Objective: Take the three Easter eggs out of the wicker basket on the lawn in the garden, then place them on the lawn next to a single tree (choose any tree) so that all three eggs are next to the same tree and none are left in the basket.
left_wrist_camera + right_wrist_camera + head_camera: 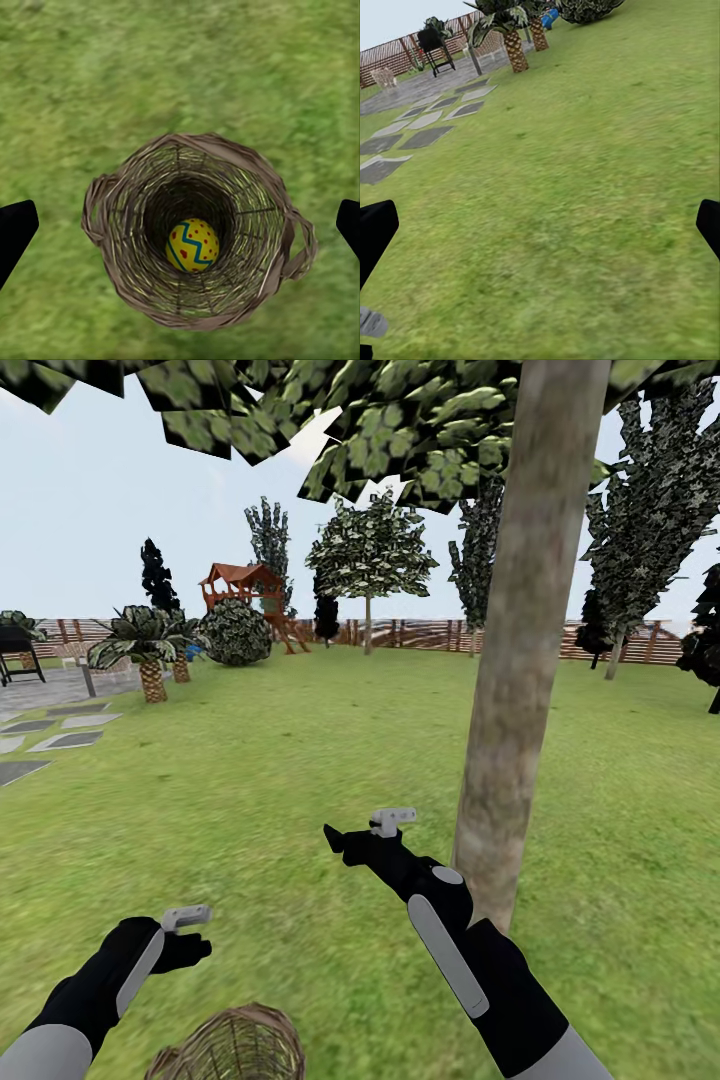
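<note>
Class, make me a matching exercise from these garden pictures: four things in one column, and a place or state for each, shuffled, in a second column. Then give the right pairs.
Column one:
1. Easter egg
2. wicker basket
3. tree trunk
4. left tool

Column two:
A. rises from the lawn just beyond the right arm
B. lies at the bottom of the woven container
C. open, empty, above the basket
D. stands on the grass at the head view's lower edge

Pairs: 1-B, 2-D, 3-A, 4-C.
</note>
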Controlling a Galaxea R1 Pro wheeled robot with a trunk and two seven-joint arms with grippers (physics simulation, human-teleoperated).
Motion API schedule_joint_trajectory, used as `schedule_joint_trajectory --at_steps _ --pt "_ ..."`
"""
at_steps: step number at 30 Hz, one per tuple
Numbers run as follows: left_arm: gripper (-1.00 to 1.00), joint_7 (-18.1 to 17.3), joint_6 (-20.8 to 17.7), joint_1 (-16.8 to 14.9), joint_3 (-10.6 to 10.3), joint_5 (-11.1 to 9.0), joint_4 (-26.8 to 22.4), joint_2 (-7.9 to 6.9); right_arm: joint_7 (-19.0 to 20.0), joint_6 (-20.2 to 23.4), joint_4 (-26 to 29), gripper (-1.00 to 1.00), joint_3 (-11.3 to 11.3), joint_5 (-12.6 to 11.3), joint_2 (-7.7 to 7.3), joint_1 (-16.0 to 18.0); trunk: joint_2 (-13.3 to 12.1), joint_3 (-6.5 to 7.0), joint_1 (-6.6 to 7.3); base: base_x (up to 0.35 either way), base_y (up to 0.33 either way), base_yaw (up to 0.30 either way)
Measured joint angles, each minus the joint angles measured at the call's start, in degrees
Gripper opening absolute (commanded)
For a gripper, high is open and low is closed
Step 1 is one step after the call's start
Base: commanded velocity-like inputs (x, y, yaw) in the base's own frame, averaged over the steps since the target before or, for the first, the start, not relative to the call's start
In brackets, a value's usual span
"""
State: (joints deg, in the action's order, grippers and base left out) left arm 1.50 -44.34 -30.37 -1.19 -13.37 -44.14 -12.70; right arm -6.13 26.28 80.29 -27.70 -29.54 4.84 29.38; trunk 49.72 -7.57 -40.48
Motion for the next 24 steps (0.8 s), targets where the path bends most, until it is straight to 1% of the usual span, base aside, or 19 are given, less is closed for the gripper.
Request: schedule_joint_trajectory --at_steps 14,24 --pt "1.00 0.45 -0.07 0.00 0.10 -0.02 -0.05 0.31 0.00 0.02 0.01 1.00 0.00 0.00 0.00 0.00 0.00 0.00 0.00 0.003 -0.004 0.000" --pt "1.00 0.09 -0.07 0.00 0.08 -0.05 -0.01 0.27 0.00 0.00 0.01 1.00 0.00 0.02 0.00 0.00 4.00 -1.79 -2.19 0.000 0.000 0.000"
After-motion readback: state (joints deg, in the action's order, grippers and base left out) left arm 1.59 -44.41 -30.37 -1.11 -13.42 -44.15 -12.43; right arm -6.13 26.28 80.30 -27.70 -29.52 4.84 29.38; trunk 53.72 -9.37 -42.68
